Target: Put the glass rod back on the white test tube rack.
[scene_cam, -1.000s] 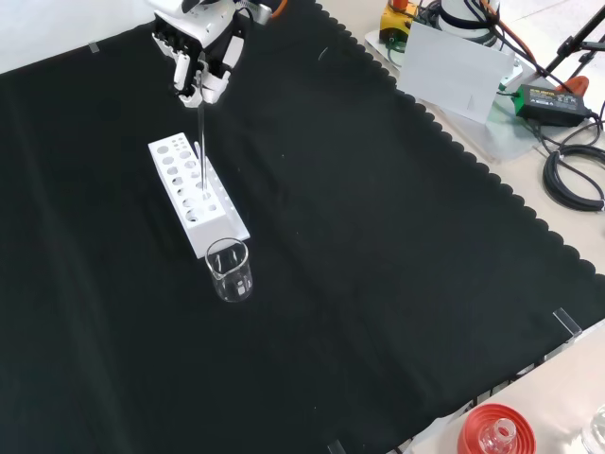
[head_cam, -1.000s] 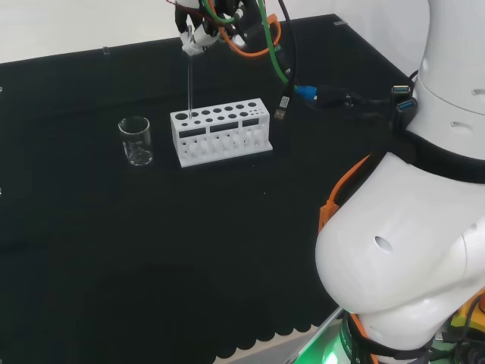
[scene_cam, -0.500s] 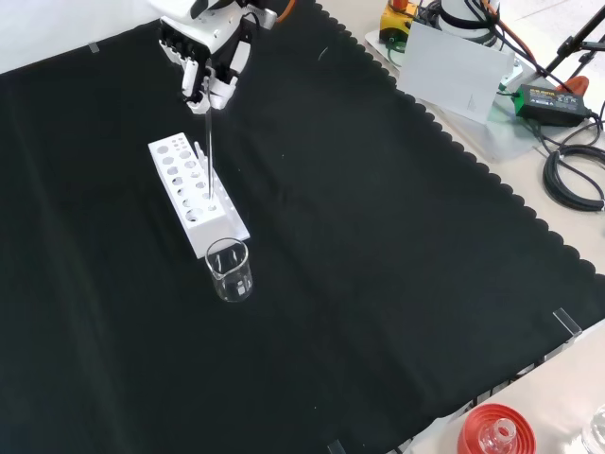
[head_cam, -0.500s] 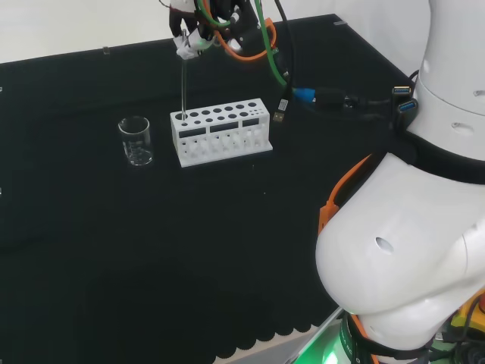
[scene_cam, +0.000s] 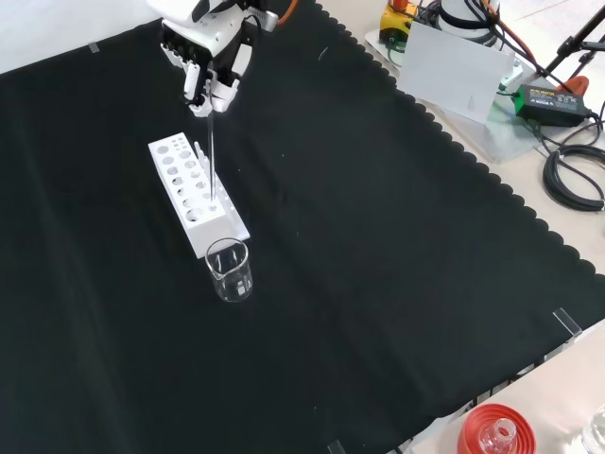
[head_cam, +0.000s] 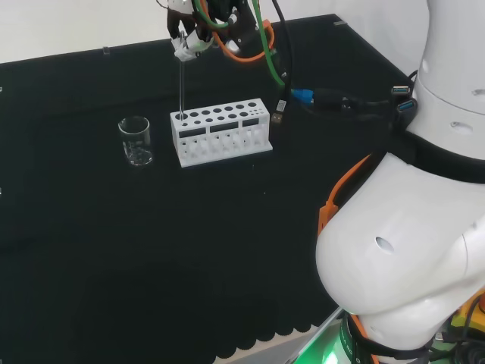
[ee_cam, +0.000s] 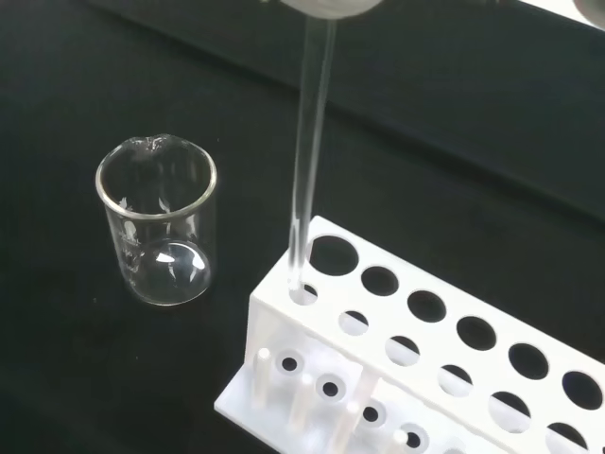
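Note:
A white test tube rack [head_cam: 220,132] [scene_cam: 195,193] [ee_cam: 416,359] stands on the black cloth. A clear glass rod [head_cam: 182,85] [scene_cam: 212,151] [ee_cam: 310,142] hangs upright from the hand [head_cam: 189,32] [scene_cam: 208,59], whose fingers are curled round its top. In the wrist view the rod's lower end sits in a small hole at the rack's corner closest to the beaker. A clear glass beaker [head_cam: 136,141] [scene_cam: 229,270] [ee_cam: 158,219] stands just beyond that end of the rack.
Orange and green cables [head_cam: 261,42] hang from the wrist above the rack's far side. A red ribbed stand with glassware [scene_cam: 495,434] sits off the cloth at the front view's bottom right. The arm's white links [head_cam: 409,250] take up the head view's right.
The hand has carried the rod a little toward the rack's beaker end and its tip has gone from above the rack into a corner hole.

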Tool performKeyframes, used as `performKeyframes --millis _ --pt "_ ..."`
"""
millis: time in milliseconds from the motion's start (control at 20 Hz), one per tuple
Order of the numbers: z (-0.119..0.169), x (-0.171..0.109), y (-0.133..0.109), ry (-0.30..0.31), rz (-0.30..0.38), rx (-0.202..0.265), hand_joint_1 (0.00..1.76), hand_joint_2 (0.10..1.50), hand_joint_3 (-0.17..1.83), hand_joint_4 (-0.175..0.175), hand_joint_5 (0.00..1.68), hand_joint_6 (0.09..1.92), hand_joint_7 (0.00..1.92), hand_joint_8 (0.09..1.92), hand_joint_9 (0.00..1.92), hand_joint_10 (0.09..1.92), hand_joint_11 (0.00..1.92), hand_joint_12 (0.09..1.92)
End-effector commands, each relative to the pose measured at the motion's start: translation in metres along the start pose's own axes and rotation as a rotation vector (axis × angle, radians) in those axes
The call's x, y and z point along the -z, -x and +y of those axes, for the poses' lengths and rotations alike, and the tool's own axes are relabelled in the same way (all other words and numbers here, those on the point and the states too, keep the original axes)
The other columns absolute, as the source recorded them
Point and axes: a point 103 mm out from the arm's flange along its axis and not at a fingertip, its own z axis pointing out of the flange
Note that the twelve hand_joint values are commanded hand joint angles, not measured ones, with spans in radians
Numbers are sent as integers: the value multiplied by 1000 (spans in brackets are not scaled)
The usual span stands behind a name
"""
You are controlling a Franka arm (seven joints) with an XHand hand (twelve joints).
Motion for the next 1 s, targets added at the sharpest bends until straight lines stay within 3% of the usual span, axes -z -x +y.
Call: performKeyframes --millis 50,400,1000 --pt "3 -5 -1 -2 6 5 1203 1117 -175 -175 1157 751 1694 606 1920 327 1781 576" --pt "4 -3 1 -8 13 5 1203 1117 -175 -175 1157 751 1694 606 1920 327 1782 576" --pt "22 -31 5 -33 28 30 1203 1117 -175 -175 1157 751 1694 604 1920 326 1782 575"
